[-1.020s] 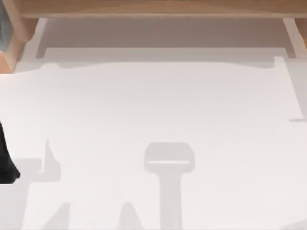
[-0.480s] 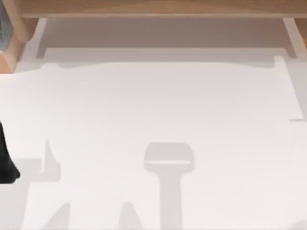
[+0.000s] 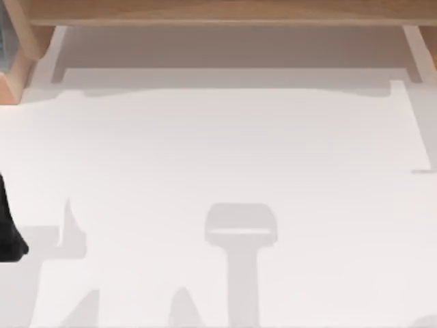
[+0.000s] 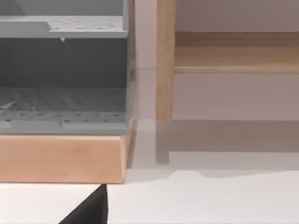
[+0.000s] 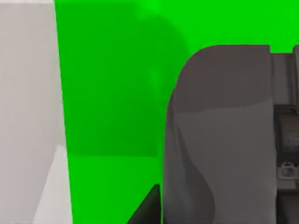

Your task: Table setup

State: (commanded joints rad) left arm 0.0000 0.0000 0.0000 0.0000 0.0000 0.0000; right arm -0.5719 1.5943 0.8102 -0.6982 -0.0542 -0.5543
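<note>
The desk [image 3: 232, 150] is plain matte white, crossed by soft grey shadows in the lower half of the top view. A pale wooden frame [image 3: 218, 10] runs along the upper edge. In the left wrist view, a grey perforated shelf unit [image 4: 63, 70] sits on a light wood base [image 4: 60, 158]. The right wrist view has a bright green backdrop [image 5: 112, 93] and a dark grey arm housing [image 5: 219, 140].

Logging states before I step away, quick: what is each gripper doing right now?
Left gripper: at the table's left edge; fingers cannot be told.
Right gripper: cannot be told.
</note>
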